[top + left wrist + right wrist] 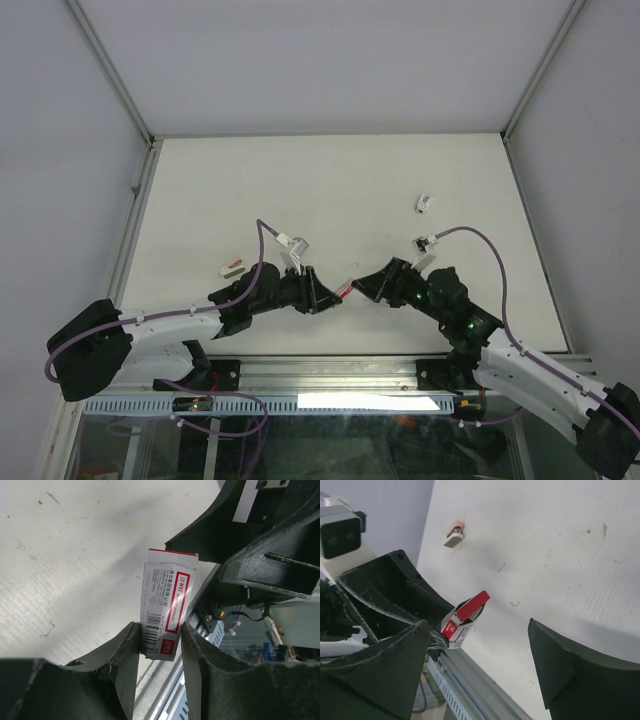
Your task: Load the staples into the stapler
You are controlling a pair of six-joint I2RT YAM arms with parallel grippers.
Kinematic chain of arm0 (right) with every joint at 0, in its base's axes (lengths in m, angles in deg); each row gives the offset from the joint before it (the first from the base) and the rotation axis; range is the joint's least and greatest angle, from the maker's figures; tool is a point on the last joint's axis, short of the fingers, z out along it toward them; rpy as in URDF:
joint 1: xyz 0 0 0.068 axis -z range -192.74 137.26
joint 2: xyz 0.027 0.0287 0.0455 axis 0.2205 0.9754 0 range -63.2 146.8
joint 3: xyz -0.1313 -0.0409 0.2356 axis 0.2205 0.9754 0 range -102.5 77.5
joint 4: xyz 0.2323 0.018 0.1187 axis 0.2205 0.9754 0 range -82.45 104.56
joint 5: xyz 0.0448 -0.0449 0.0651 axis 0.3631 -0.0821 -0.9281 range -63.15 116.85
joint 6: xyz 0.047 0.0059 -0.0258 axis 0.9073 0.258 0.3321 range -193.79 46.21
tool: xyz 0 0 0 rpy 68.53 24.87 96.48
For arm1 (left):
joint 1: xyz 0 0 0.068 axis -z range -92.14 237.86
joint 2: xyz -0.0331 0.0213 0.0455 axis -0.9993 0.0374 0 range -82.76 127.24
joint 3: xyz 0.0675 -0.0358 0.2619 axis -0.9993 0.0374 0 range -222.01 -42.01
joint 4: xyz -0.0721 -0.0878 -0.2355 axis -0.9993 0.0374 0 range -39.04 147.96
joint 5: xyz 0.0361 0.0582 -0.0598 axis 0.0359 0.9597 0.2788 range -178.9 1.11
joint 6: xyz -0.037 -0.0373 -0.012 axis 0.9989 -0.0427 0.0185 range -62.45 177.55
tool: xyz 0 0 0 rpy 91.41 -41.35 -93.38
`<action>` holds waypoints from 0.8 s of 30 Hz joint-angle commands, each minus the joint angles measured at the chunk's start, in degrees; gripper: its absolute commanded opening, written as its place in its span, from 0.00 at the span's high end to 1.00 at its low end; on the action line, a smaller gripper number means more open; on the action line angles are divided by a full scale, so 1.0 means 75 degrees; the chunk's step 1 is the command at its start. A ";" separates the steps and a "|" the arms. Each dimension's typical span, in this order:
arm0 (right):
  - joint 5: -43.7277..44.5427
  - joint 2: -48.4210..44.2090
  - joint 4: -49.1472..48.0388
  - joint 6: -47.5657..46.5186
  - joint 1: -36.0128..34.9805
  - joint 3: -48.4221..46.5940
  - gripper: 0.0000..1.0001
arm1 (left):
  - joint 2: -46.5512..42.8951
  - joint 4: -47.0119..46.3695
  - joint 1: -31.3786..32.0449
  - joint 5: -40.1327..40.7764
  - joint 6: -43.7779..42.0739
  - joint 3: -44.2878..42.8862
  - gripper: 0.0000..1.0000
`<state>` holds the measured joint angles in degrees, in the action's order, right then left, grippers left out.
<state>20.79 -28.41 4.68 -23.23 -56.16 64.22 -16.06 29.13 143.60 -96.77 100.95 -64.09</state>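
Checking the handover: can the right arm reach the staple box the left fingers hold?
Probably yes: the right fingers stand open facing the staple box, whose end sticks out past the left fingers.

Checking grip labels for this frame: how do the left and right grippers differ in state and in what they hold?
The left gripper is closed on the staple box; the right gripper stands wide open and holds nothing. The left one carries the box, the right one only faces it. Both point at each other near the table's front edge.
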 commanded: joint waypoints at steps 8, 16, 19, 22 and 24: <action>-0.0949 0.0331 -0.2794 0.0769 0.0023 0.0309 0.15 | -0.0428 -0.2038 -0.0066 -0.0684 0.1245 0.0165 0.63; -0.1220 0.0685 -0.4126 0.1073 0.0023 0.0531 0.34 | -0.0492 -0.2316 -0.0062 -0.0967 0.1246 0.0180 0.61; -0.1259 0.0653 -0.4409 0.1141 0.0023 0.0586 0.41 | -0.0493 -0.2434 -0.0061 -0.0976 0.1362 0.0201 0.60; -0.1269 0.0630 -0.4420 0.1061 0.0022 0.0571 0.48 | -0.0471 -0.2567 -0.0062 -0.1046 0.1545 0.0203 0.59; -0.1211 0.0587 -0.4225 0.0942 0.0024 0.0515 0.53 | -0.0445 -0.2597 -0.0066 -0.1109 0.1566 0.0203 0.57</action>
<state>12.02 -23.21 -23.49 -15.18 -56.14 68.70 -18.29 15.50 143.60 -102.96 111.09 -62.61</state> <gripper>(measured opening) 0.507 0.415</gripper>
